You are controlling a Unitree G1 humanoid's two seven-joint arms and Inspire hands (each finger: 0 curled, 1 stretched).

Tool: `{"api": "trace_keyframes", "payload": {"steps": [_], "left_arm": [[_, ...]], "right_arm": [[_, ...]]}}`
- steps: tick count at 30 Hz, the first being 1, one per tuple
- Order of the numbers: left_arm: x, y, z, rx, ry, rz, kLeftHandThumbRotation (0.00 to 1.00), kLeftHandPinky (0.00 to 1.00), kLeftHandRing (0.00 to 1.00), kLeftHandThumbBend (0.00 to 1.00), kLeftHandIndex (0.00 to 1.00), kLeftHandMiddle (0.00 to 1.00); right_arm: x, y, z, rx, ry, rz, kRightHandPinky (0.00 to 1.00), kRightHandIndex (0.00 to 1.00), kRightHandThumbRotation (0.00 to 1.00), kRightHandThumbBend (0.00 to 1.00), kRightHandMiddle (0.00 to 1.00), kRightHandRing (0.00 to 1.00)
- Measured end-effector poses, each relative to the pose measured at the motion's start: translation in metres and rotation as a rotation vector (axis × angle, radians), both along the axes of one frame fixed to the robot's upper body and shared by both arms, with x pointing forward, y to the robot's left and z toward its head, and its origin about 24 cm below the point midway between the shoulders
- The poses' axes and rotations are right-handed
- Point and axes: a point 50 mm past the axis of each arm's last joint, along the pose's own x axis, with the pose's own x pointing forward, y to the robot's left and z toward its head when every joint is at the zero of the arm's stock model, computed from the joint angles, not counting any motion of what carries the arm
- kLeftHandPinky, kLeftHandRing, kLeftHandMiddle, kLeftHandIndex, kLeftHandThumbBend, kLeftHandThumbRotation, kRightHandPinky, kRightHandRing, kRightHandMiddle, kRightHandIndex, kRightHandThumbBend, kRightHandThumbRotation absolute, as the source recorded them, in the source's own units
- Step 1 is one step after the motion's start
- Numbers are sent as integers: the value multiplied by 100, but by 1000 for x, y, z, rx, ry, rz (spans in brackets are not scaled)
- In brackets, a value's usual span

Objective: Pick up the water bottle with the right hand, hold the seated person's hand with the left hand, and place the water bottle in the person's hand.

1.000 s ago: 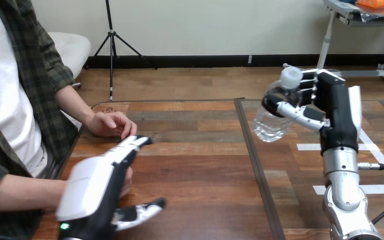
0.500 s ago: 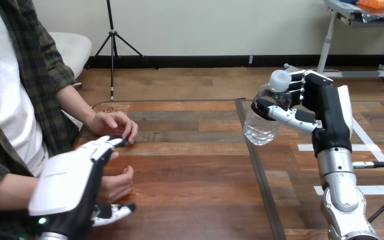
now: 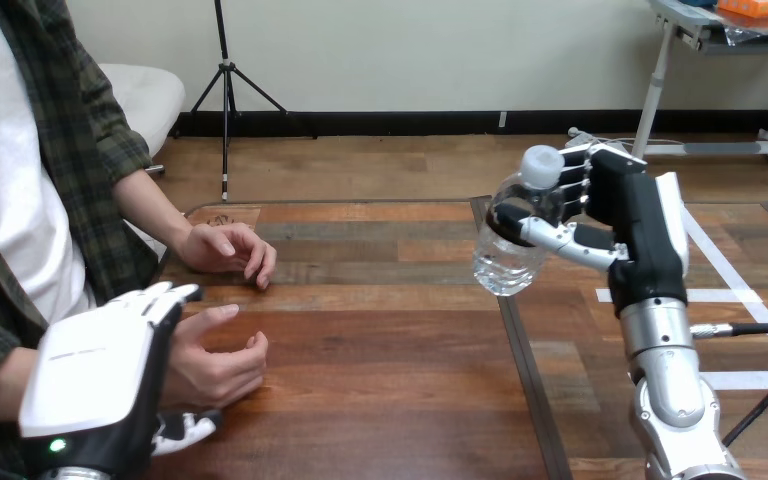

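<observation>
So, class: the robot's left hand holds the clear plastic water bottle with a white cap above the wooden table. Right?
No: the head view shows the right hand, not the left, holding the clear plastic water bottle with a white cap above the wooden table.

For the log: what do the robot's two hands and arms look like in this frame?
Left hand: black, with a broad white shell on its back, a small green light near the wrist, and black-and-white jointed fingers. Right hand: black with a narrow white shell, on a rounded silver forearm.
</observation>
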Motion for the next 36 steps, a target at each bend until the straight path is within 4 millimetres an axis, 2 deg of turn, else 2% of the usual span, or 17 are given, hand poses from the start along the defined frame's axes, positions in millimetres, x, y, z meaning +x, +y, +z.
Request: {"api": "trace_keyframes", "payload": {"steps": [18, 36], "left_arm": [[-4, 12, 0, 82, 6, 49, 0, 71, 79, 99, 76, 81], [-4, 20, -2, 149, 68, 107, 0, 71, 78, 100, 77, 81]], "right_arm": [[-2, 8, 1, -17, -29, 61, 36, 48, 0, 76, 46, 40], [-3, 8, 2, -22, -44, 74, 35, 49, 0, 76, 46, 40]]}}
